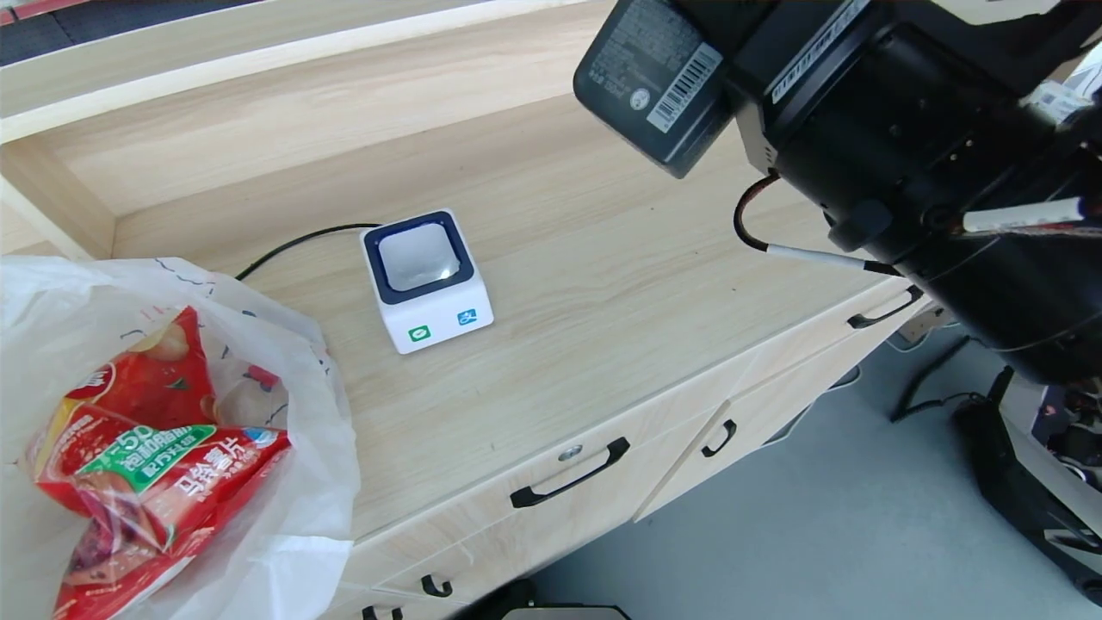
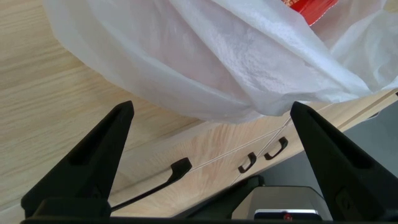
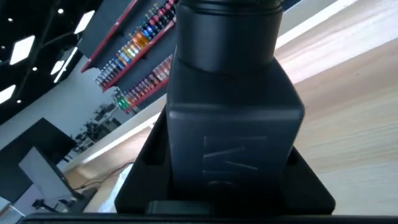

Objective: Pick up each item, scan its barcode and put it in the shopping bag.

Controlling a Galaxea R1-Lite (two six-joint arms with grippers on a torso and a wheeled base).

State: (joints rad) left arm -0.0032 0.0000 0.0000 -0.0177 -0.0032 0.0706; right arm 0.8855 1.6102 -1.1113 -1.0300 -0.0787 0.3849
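At upper right my right gripper (image 3: 227, 177) clamps a black square bottle (image 1: 654, 77), probably unscanned; red snack packets (image 1: 155, 456) sit in the white bag (image 1: 306, 370).

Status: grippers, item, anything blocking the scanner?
Left gripper open at the shopping bag. Right gripper shut on black bottle, barcode visible, held high, off to one side of the scanner. Nothing between them.

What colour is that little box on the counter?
The box is white, with a dark blue frame round its window; best in the head view.
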